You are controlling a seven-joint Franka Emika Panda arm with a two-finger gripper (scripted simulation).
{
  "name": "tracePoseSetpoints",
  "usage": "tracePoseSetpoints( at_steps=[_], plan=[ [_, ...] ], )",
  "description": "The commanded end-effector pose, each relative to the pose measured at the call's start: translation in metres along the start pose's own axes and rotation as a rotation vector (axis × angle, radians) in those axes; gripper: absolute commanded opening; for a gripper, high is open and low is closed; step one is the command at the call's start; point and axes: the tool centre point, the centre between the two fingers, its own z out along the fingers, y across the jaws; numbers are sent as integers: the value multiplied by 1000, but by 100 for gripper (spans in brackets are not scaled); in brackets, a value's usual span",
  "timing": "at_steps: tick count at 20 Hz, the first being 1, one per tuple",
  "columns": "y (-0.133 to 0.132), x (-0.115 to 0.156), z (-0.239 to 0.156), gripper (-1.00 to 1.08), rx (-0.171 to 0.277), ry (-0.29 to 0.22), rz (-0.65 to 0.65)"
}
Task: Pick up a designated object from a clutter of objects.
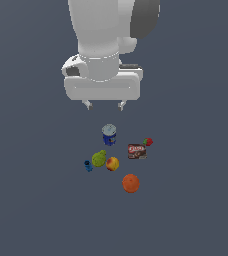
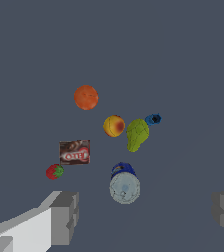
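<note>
A robot gripper [image 1: 104, 105] hangs high above a small clutter, fingers spread wide and holding nothing, apparently not yet descending; the orange [image 1: 130, 183] sits at the clutter's near edge in the exterior view, apart from the peach [image 1: 112, 163] and box [image 1: 137, 151], leaving room for a grasp.

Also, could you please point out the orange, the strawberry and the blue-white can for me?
orange [image 1: 130, 183]: exterior view, middle of its round body.
strawberry [image 2: 54, 172]: wrist view, on its red flesh.
blue-white can [image 1: 109, 135]: exterior view, on its side wall, below the pale lid.
</note>
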Motion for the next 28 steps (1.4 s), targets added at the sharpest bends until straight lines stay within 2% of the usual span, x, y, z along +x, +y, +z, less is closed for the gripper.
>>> tracePoseSetpoints(
  at_steps=[1,7,14,28],
  plan=[
    [-1,2,2,100,-1,-1,-1],
    [-6,15,13,100,-6,-4,-7],
    [-19,42,42,100,-15,-11,-19],
    [-64,108,151,100,-33,-30,-60]
  ],
)
